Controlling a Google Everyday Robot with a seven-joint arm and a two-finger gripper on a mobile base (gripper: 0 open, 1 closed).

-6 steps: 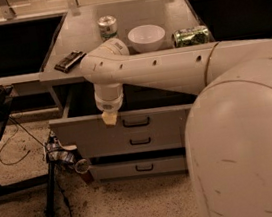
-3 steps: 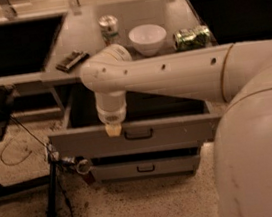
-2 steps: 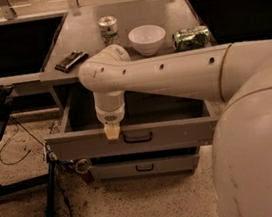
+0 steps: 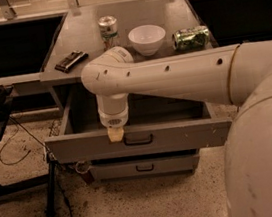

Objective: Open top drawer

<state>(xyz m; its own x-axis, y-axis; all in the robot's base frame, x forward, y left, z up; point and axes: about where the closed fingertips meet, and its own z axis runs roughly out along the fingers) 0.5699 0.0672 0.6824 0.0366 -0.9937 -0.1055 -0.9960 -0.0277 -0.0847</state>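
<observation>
**Camera view:** The robot's gripper (image 4: 115, 134) sits at the top lip of the top drawer (image 4: 190, 134), just left of its black bar handle (image 4: 139, 139). The wrist points straight down from the big white arm (image 4: 172, 77). Whether the gripper is open or clamped on the lip can't be told from here.

The drawer stands well out toward the near side from under the gray table (image 4: 86, 41), w/ its gray box interior showing beyond the scuffed front. A narrower drawer (image 4: 145, 167) sits shut beneath it.

On the tabletop are an upright soda can (image 4: 108, 27), a white bowl (image 4: 147, 38), a green can (image 4: 191, 37) on its side at right & a flat black device (image 4: 70, 60) at left.

The opening looks nearly or fully done. Any remaining pull should run straight toward the near side & level. Contact is left of center, so sideways force could rack the drawer in its slides. Ease off before the end stop, since a jolt might roll the green can. To release, lift straight up w/o dragging the front.
</observation>
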